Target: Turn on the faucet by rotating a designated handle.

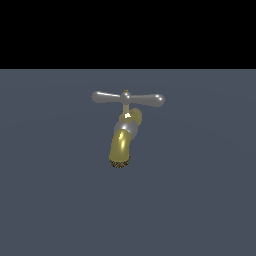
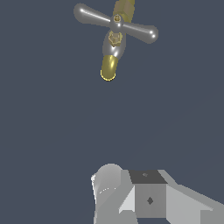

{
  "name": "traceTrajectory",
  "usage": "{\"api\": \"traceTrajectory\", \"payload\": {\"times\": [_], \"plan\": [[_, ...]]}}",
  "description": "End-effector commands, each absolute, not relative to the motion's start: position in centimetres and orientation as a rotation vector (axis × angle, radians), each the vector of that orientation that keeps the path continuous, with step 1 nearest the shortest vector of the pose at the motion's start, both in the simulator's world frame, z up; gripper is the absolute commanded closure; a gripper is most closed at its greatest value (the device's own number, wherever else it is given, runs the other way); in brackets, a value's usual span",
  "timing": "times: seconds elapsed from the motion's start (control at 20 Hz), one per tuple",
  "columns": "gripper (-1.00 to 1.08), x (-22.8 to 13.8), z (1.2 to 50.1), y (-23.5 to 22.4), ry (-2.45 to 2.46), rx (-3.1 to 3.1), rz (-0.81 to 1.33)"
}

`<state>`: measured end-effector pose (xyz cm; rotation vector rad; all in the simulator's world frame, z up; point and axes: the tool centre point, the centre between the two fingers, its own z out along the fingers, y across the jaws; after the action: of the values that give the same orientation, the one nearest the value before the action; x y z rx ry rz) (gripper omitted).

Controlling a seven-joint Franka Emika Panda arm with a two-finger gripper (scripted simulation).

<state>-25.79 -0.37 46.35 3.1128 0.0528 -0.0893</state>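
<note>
The faucet (image 1: 121,142) is a small brass tap with a curved gold spout, a silver collar and a dark mesh tip, standing alone on the dark grey floor. The handle (image 1: 145,99) is a silver crossbar with two bulb-ended arms on a thin brass stem, lying roughly level across the top. The wrist view shows the faucet (image 2: 108,68) and the handle (image 2: 139,29) from above, far from my gripper (image 2: 127,179). The grey fingers sit together with no gap showing and hold nothing. The gripper is out of the exterior view.
Only the flat dark grey floor (image 1: 200,200) surrounds the faucet, with a black background behind it.
</note>
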Motion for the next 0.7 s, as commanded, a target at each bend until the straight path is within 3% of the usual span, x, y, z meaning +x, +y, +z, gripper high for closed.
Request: {"api": "traceTrajectory", "payload": {"times": [0.0,0.65], "plan": [[1.08,-25.6,45.9,-0.7,0.089,3.112,-0.088],[1.08,-23.2,40.9,-4.2,0.470,3.082,-0.075]]}}
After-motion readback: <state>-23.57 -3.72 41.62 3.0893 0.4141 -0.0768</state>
